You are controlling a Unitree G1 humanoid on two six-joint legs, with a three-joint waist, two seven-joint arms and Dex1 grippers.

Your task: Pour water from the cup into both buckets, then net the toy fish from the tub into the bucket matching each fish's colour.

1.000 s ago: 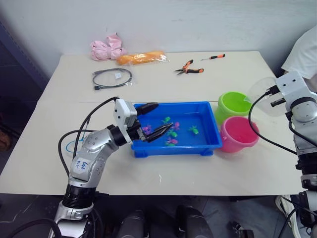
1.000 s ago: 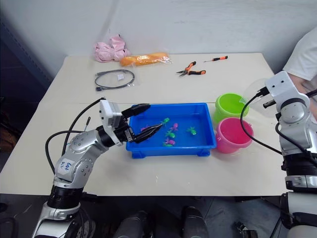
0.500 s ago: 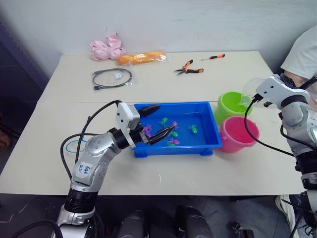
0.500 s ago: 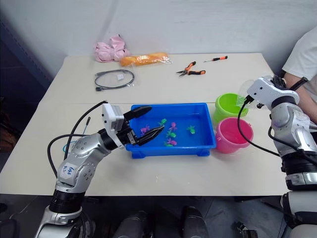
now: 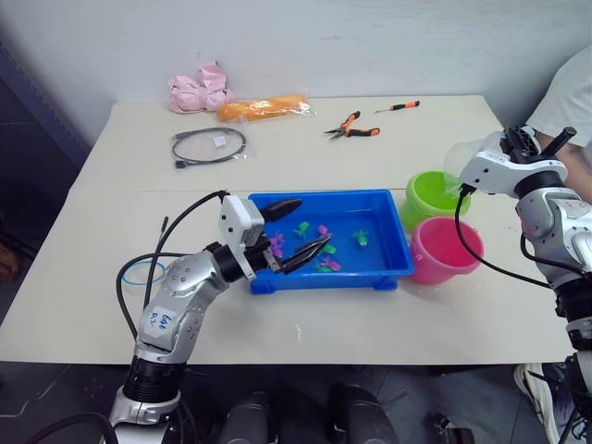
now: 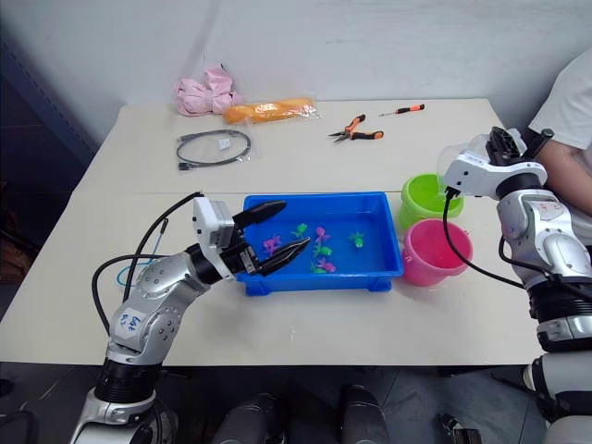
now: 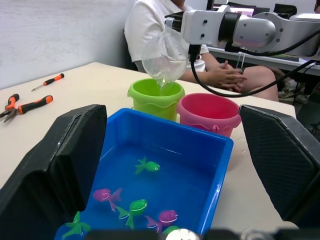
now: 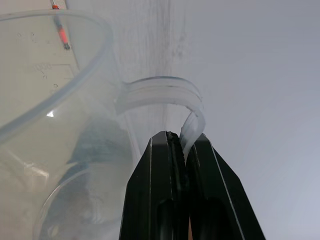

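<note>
Right hand pinches the cup handle (markings unreadable).

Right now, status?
Right gripper shut on cup handle, tipped over green bucket. Left gripper open over tub. Nothing blocking.

The net lies partly behind the left arm.

Right pincer clamped on clear cup handle.
</note>
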